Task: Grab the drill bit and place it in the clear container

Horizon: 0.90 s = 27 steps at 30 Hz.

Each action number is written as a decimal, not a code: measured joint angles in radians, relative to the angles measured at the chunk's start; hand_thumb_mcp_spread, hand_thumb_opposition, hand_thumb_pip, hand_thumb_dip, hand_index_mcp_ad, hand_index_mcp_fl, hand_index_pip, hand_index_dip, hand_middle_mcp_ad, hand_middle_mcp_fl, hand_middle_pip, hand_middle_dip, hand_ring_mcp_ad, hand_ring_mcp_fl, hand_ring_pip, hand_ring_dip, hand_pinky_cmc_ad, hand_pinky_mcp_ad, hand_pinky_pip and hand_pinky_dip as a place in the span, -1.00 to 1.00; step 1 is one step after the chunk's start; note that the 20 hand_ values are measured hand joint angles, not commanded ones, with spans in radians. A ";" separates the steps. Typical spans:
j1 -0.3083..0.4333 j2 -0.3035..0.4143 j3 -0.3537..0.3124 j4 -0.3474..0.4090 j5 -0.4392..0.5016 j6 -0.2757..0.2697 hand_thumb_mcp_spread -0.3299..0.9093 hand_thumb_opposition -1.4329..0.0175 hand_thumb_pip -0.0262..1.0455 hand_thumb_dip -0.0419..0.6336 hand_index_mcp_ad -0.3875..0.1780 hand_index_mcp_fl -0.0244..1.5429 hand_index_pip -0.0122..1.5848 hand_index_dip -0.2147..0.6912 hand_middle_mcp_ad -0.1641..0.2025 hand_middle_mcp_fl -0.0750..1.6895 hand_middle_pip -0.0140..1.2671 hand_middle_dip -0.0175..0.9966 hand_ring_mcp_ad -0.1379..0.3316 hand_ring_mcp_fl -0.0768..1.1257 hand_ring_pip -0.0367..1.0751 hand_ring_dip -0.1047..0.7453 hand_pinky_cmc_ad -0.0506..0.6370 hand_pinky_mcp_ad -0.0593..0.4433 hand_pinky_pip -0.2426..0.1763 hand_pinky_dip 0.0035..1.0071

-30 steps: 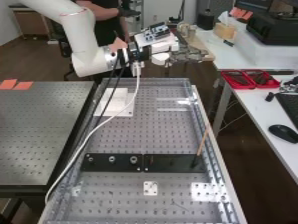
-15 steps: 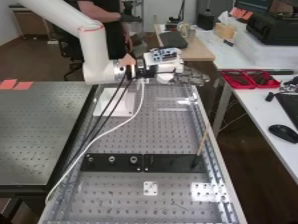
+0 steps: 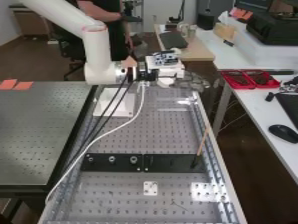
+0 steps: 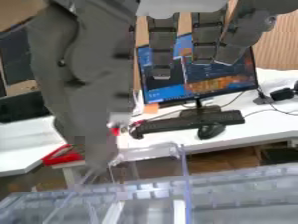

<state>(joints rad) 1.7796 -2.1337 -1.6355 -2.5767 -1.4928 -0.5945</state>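
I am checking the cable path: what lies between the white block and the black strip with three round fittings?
In the high view, the white cable and dark cables cross that stretch, above the perforated bench top.

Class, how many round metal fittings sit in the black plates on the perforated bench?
3, all in the left-hand plate in the high view: one fitting near its left end, one mid-plate, one near its right end. None looks hidden.

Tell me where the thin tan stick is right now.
In the high view, the thin tan stick slants up from the right end of the black strip, near the right side of the perforated bench.
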 joint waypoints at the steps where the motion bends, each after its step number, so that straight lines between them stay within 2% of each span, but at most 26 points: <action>1: 0.000 -0.002 0.008 -0.025 0.001 -0.001 0.17 -0.33 -0.05 -0.06 -0.12 -0.74 -0.33 -0.19 0.33 -0.85 -0.79 -0.62 0.56 -0.82 -0.76 -0.84 -0.08 0.01 -0.28 -0.65; 4: -0.002 -0.005 0.017 -0.044 0.003 -0.003 0.11 -0.26 -0.03 -0.17 -0.12 -0.78 -0.53 -0.19 0.35 -0.85 -0.79 -0.62 0.55 -0.83 -0.77 -0.84 -0.08 -0.01 -0.30 -0.65; 6: -0.003 -0.005 0.017 -0.041 0.004 -0.003 0.10 -0.24 0.05 -0.22 -0.12 -0.87 -0.63 -0.19 0.35 -0.89 -0.79 -0.62 0.55 -0.85 -0.77 -0.84 -0.08 -0.01 -0.30 -0.65; 10: -0.004 0.000 0.011 -0.031 0.004 0.005 0.07 -0.19 0.08 -0.22 -0.12 -0.92 -0.78 -0.19 0.35 -0.90 -0.79 -0.62 0.55 -0.85 -0.77 -0.84 -0.08 -0.03 -0.30 -0.66; 17: -0.010 0.026 -0.001 -0.019 0.009 0.001 0.06 -0.16 0.08 -0.22 -0.12 -0.92 -0.84 -0.20 0.35 -0.90 -0.79 -0.62 0.56 -0.85 -0.78 -0.84 -0.08 -0.05 -0.36 -0.66; 27: -0.027 0.128 -0.032 -0.007 0.054 -0.010 0.06 -0.15 0.08 -0.22 -0.12 -0.92 -0.86 -0.20 0.35 -0.90 -0.79 -0.62 0.52 -0.85 -0.78 -0.84 -0.05 -0.03 -0.36 -0.66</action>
<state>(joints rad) 1.7528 -2.0054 -1.6678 -2.5838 -1.4383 -0.6043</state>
